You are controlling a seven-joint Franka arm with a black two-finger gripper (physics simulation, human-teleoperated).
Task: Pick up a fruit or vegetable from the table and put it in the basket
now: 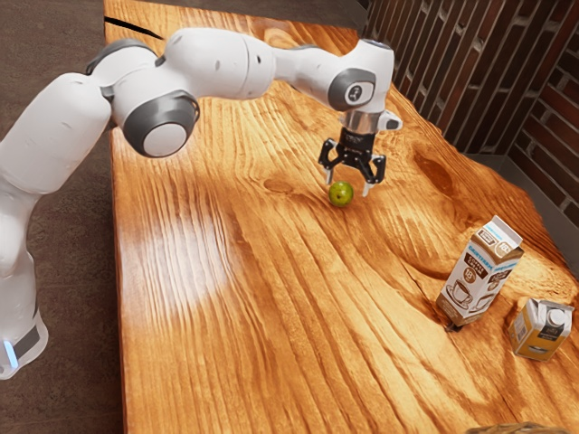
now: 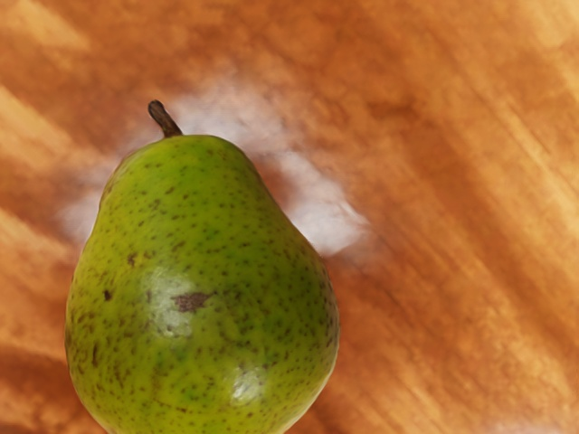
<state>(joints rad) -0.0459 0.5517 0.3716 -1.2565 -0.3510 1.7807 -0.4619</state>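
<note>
While the jaws (image 1: 347,186) stand wide apart, a glossy, brown-speckled green pear (image 1: 340,194) lies at their tips, long axis along the grained wooden surface (image 1: 262,298), stem (image 2: 164,118) pointing away from them.

The white arm (image 1: 217,61) comes in from the exterior view's left, arches over and bends at the wrist (image 1: 366,68), the black claw (image 1: 348,186) pointing down, its two fingers spread apart.
</note>
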